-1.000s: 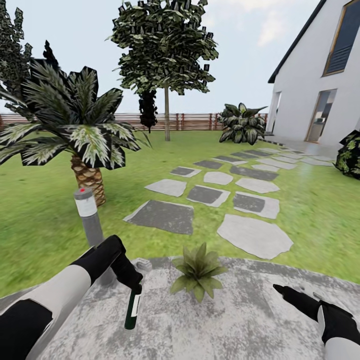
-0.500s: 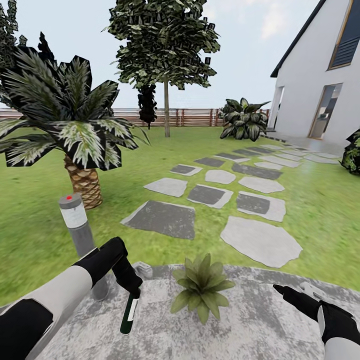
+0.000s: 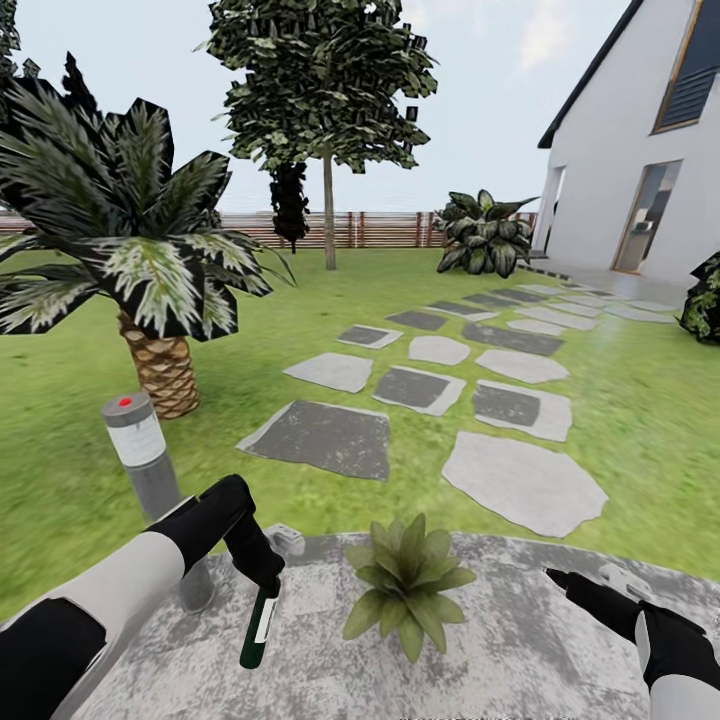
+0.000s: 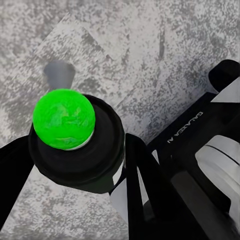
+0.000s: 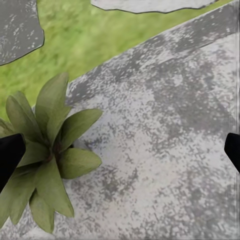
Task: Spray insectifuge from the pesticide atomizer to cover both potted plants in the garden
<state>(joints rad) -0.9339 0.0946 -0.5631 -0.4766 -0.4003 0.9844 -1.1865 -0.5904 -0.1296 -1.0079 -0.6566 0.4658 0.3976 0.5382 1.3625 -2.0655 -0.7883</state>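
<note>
Mottled grey patio at lawn edge: left gripper clamped on the pesticide atomizer, hanging body-down near potted plant; likely light, rigid, slick plastic, best gripped at neck; right gripper fingers spread, empty.

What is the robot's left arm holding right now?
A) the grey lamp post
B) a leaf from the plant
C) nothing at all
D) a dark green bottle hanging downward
D: the left gripper is closed on the pesticide atomizer, whose dark green body hangs down over the grey patio, beside the potted plant.
</note>
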